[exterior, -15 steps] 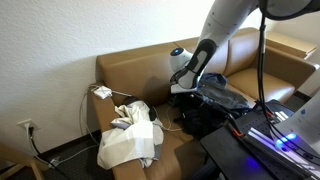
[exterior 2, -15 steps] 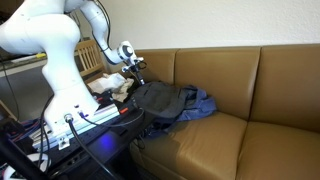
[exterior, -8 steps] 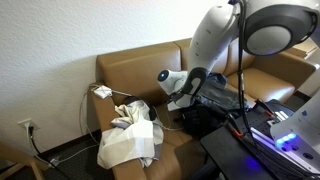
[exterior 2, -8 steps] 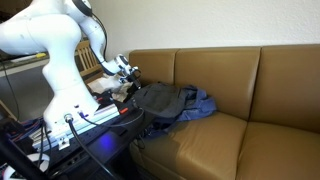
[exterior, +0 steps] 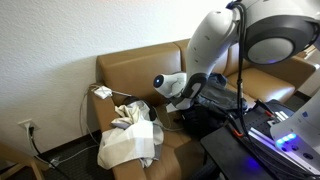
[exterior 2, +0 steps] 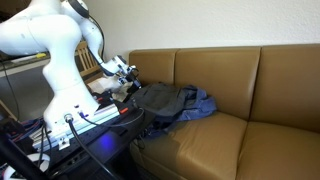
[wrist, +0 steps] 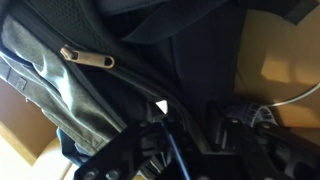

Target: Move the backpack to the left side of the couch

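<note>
The backpack (exterior 2: 160, 100) is dark grey-olive and lies on the brown couch (exterior 2: 235, 70), at the end nearest the robot's base. In an exterior view the backpack (exterior: 218, 98) shows dark beside the arm. My gripper (exterior: 183, 96) is down at the backpack's edge, seen also in the exterior view from the front (exterior 2: 130, 79). In the wrist view the backpack (wrist: 60, 70) fills the frame, with a brass zipper pull (wrist: 88, 57) and a black strap (wrist: 185, 60) running down between the dark fingers of my gripper (wrist: 195, 125). Whether the jaws grip the strap is too dark to tell.
A white cloth heap (exterior: 130, 140) lies at the couch's near end, with cables and a white adapter (exterior: 102, 92) on the armrest. A blue cloth (exterior 2: 203, 102) pokes from under the backpack. The robot's stand with blue lights (exterior: 275, 138) is close in front. A wall socket (exterior: 27, 127) is low.
The arm has swung down and toward the couch's end, bringing my gripper from above the backpack to its edge. The backpack has not visibly moved.
</note>
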Controlling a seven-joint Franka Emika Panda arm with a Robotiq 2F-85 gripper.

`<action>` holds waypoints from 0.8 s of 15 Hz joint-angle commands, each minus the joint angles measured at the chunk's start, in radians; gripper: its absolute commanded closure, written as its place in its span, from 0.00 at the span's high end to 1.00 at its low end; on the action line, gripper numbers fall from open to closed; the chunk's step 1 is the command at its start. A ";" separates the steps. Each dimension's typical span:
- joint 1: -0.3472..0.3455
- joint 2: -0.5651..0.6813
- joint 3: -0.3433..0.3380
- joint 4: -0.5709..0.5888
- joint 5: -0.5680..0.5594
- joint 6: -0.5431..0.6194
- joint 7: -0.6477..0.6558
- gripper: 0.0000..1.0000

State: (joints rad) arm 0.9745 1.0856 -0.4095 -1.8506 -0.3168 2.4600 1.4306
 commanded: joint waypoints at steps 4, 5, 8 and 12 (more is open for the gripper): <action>-0.057 -0.027 0.010 0.005 -0.030 0.014 0.066 0.00; -0.092 -0.068 0.022 -0.031 -0.017 0.070 0.058 0.00; -0.077 -0.216 -0.033 -0.221 -0.045 0.258 0.092 0.01; 0.030 -0.347 -0.196 -0.407 -0.055 0.515 0.145 0.01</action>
State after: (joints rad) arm 0.9294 0.8834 -0.4943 -2.0951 -0.3404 2.8273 1.5486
